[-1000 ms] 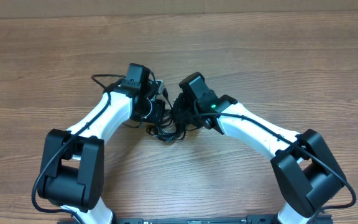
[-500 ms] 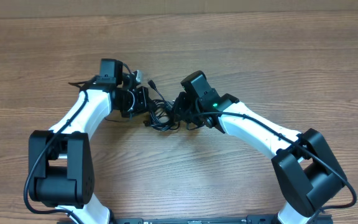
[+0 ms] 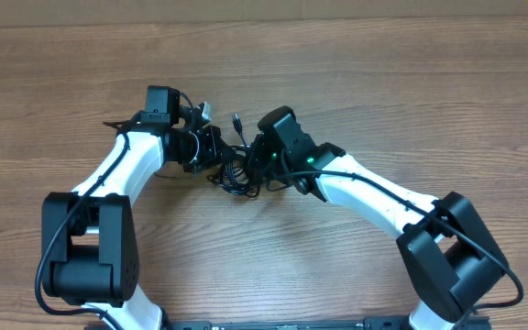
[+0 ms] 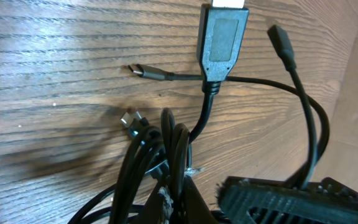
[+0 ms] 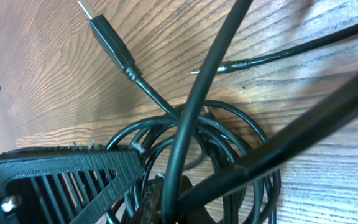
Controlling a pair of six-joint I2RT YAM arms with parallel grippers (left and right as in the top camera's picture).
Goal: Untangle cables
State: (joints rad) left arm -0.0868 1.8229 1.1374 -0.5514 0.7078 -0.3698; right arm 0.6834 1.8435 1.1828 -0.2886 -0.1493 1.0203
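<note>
Gripping one tangle from both sides: why?

— I am clamping my left end effector [image 3: 215, 151] and my right end effector [image 3: 257, 161] shut on the cables [image 3: 236, 172]. They are bunching in a dark knot on the desk [image 3: 383, 82] between my two arms, so each side is anchoring its own strands.

And the loose ends?

— A flat plug [image 4: 224, 37] and a thinner tip [image 4: 146, 72] are sticking out free of the knot. I am judging that drawing apart should open the loops, though a snag could tighten them.
</note>
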